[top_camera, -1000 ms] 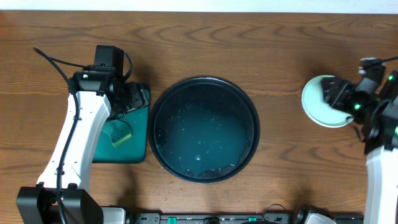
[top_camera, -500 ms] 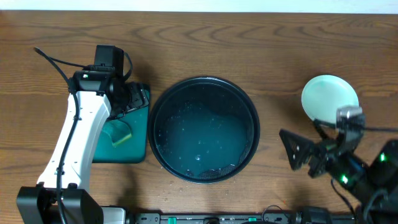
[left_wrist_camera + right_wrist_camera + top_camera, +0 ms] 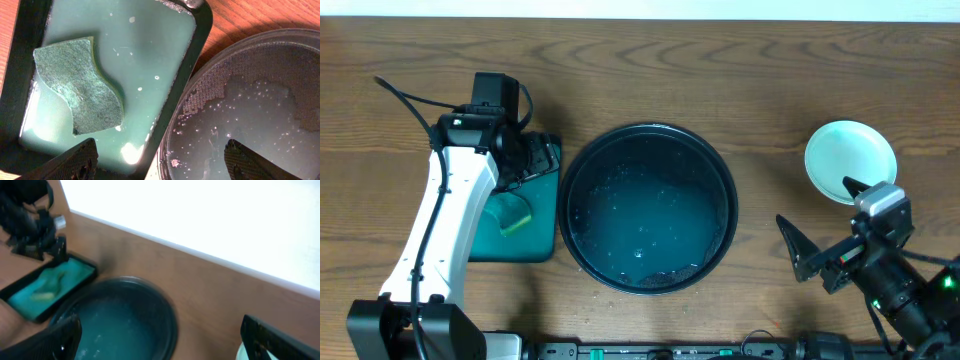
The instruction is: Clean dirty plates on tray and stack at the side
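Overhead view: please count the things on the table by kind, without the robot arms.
Round black tray: 1
Rectangular green tray: 1
Sponge: 1
Pale plate: 1 seen from above; whether more lie under it cannot be told
Total: 4

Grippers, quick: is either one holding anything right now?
Left gripper: open, holding nothing.
Right gripper: open, holding nothing.
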Controlling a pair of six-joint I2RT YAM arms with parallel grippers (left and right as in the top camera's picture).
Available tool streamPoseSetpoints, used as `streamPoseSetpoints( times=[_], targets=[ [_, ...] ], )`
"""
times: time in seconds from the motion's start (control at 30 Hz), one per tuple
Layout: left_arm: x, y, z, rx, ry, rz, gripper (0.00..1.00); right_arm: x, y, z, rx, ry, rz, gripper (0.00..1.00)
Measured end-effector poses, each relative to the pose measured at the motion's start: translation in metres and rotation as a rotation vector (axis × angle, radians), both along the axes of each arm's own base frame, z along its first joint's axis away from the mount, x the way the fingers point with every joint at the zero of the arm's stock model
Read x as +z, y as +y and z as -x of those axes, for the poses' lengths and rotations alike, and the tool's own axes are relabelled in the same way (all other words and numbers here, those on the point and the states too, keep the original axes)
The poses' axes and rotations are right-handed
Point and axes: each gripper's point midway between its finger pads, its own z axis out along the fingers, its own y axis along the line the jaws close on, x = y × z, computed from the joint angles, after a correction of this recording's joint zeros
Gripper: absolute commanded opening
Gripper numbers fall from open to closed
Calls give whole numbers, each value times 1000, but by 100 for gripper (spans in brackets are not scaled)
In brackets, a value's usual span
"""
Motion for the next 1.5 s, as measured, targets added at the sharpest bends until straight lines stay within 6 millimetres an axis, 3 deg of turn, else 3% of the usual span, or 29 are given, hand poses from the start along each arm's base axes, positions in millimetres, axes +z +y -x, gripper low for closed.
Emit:
streamPoseSetpoints(
  times=[0.23, 0.4, 0.57, 0.7, 1.5],
  targets=[
    [0, 0, 0, 0, 0, 0, 82, 14, 4, 18, 21, -343, 66, 99],
    [0, 0, 0, 0, -1, 0, 82, -2, 7, 17, 32, -521, 26, 99],
    [0, 0, 0, 0, 0, 0, 82, -45, 9, -1, 51, -545, -65, 99],
    [0, 0, 0, 0, 0, 0, 82, -67, 11, -6, 61, -560, -98, 99],
    [0, 0, 0, 0, 0, 0, 82, -145, -16, -40, -142, -400, -133, 99]
  ],
)
